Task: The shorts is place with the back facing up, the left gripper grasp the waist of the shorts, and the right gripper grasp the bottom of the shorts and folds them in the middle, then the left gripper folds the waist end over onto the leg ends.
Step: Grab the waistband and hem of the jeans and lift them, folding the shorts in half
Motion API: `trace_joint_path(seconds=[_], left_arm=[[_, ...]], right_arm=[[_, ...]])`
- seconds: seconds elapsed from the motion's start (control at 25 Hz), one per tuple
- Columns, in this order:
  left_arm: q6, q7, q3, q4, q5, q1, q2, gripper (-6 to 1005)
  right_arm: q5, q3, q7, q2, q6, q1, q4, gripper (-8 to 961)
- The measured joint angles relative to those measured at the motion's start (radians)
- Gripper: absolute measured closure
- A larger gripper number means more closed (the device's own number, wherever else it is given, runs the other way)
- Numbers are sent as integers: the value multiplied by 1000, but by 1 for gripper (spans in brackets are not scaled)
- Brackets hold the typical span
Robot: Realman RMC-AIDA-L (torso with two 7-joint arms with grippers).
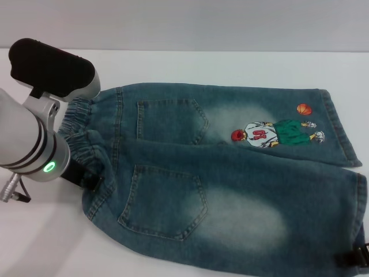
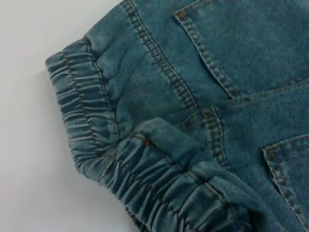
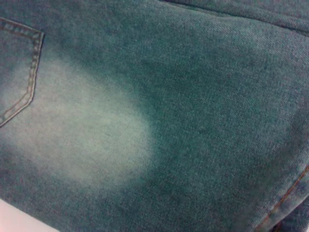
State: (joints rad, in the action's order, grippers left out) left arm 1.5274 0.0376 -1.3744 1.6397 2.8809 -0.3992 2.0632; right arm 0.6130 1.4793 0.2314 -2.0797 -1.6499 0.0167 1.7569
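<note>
The blue denim shorts lie flat on the white table, back pockets up, with the cartoon print on the far leg. The gathered waist points left and the bottom of the shorts points right. My left gripper sits at the near corner of the waist, touching the denim. In the left wrist view the elastic waistband is bunched into a raised fold. Only a black part of my right gripper shows at the near leg hem. The right wrist view is filled with faded denim.
The left arm with its green light covers part of the waist's left side. Bare white table lies behind the shorts and at the near left. A grey wall runs along the back.
</note>
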Motion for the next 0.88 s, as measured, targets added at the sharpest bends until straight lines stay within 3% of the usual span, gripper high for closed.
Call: trace_joint_path(seconds=[0.28,0.4,0.68,0.88], left_arm=[[-2,-1,0,0,0,-1,0,786],[-3,-1,0,0,0,-1,0,786],[-15,-1,-2,1,0,1,0,785],[-53,3,-8,4,-1,10,0,785]], right_arm=[[18,37,24,2,-9,16,-6,741],[18,38,24,2,-10,19,-5,934],[19,27,38,1,23,18,29,948],[22,17,81,1,186,9,66,952]])
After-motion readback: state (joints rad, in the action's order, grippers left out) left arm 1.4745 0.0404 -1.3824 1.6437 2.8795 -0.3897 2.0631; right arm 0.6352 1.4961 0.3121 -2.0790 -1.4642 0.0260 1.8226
